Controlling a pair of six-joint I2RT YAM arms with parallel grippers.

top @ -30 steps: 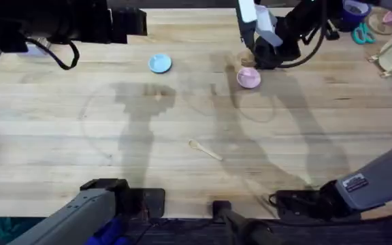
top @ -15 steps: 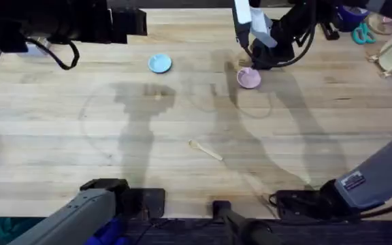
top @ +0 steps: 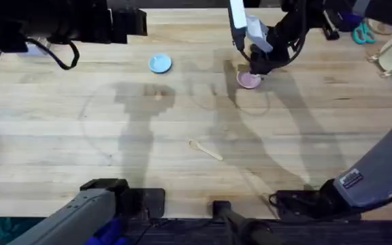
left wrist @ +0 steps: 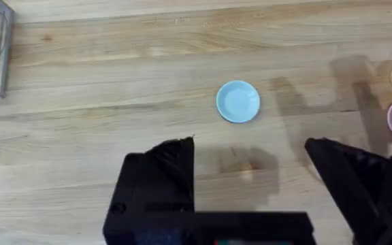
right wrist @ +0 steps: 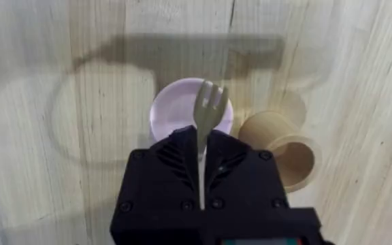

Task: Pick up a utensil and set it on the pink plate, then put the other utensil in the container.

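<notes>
One utensil, the fork (right wrist: 209, 109), pinched in the shut right claw (right wrist: 201, 153), has come down over the pink plate (right wrist: 175, 109) near the bench's far edge, ready for release; the left claw (left wrist: 250, 170) hangs open, empty.

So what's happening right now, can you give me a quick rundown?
Right pincer shut on the fork, over the pink plate. Left pincer open, idle. Spoon lying mid-table, brown cup beside the plate. Nothing in the way.
</notes>
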